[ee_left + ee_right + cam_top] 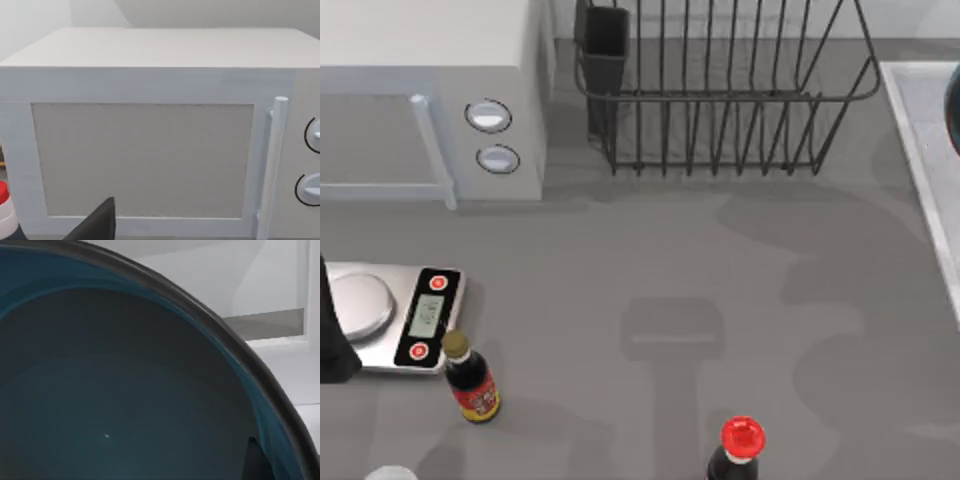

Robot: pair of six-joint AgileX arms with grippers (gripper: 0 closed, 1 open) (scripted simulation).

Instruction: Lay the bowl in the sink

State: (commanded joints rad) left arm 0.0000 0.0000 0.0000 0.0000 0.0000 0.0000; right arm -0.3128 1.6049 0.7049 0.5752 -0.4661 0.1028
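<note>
Bowl (125,390): teal inside, dark rim. Sink (925,130): pale grey, white rim. Dish rack (720,90): black wire. Microwave (150,125): white. Desk (670,280): grey. Bottle cap (742,437): red.

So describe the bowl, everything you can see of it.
The bowl is round, glazed deep blue with a thin dark rim and a darker teal inside. The right wrist view looks closely into its hollow, which looks empty. In the top view a dark sliver of it sits at the table's right edge, over the pale sink. Whether it touches the basin cannot be told.
</note>
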